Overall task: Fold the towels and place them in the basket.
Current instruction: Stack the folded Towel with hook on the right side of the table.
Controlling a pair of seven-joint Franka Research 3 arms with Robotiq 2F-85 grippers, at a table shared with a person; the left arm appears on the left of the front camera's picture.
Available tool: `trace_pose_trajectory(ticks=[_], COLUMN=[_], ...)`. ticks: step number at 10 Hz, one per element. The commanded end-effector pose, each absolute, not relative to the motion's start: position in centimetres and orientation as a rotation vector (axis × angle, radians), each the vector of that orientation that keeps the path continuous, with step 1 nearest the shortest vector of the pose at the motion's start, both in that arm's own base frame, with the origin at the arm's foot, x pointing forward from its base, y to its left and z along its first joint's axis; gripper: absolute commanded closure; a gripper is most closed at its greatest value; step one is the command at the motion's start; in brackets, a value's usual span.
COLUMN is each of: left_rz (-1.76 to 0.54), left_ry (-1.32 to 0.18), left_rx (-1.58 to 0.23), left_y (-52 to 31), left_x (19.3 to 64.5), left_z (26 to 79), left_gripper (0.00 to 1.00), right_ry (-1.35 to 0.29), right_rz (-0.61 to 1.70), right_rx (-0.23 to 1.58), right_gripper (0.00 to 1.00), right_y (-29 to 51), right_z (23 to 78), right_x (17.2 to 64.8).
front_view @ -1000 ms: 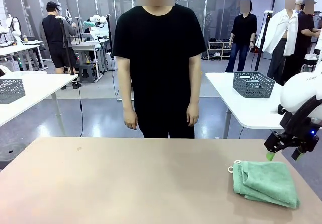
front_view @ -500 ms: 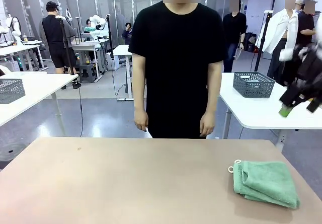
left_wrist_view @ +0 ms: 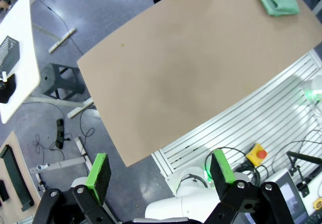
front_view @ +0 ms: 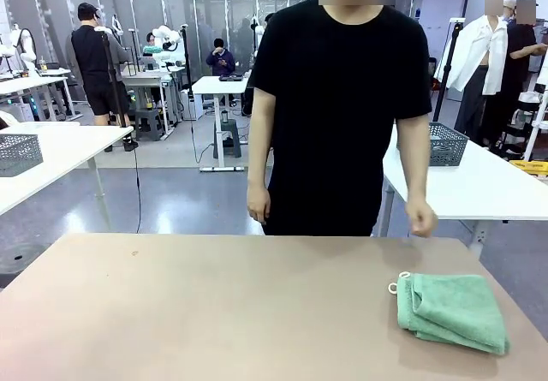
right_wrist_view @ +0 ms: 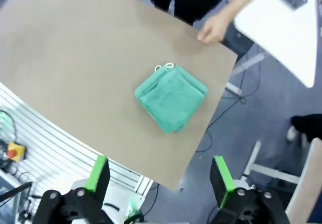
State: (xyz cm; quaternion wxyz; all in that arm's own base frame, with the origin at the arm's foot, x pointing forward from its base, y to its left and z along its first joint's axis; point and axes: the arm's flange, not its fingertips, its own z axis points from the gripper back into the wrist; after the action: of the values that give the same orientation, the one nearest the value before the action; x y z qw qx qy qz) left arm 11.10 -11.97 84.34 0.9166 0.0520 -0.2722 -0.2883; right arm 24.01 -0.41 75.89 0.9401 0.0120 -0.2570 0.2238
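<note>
In the right wrist view the folded towel (right_wrist_view: 171,97) lies mid-frame on the bench (right_wrist_view: 75,58), directly above the right gripper (right_wrist_view: 158,176), jaws spread and nearer than the left's.

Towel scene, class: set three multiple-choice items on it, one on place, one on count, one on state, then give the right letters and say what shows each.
1. Where on the table does the towel lie?
A. robot's right side
B. centre
C. robot's left side

2. How many towels lie on the table?
A. three
B. one
C. two

3. How is the towel?
A. spread flat
B. rolled up
C. folded

Answers: 1 A, in the front view it lies near the right edge. 2 B, one green towel shows there. 3 C, stacked layers show along its edge, the white loops at a corner.
</note>
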Motion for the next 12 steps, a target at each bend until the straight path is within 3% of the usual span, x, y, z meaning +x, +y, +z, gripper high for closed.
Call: trace_pose_trajectory(ticks=[1,3,12], left_rz=[-0.603,-0.603,-0.603], left_ry=[-0.573,-0.573,-0.573], left_rx=[0.109,0.109,0.109], left_y=[-12.1,-12.1,-12.1], left_x=[10.0,10.0,10.0], left_z=[84.6,84.6,84.6], left_gripper=[0.00,0.00,0.00], right_ry=[-0.611,-0.660,-0.634], right_rz=[0.498,0.505,0.497], right_rx=[0.043,0.049,0.029], right_gripper=[0.00,0.00,0.00], right_y=[-0.1,0.4,-0.1], right_z=[75.8,76.3,77.7], right_x=[21.3,19.1,19.0])
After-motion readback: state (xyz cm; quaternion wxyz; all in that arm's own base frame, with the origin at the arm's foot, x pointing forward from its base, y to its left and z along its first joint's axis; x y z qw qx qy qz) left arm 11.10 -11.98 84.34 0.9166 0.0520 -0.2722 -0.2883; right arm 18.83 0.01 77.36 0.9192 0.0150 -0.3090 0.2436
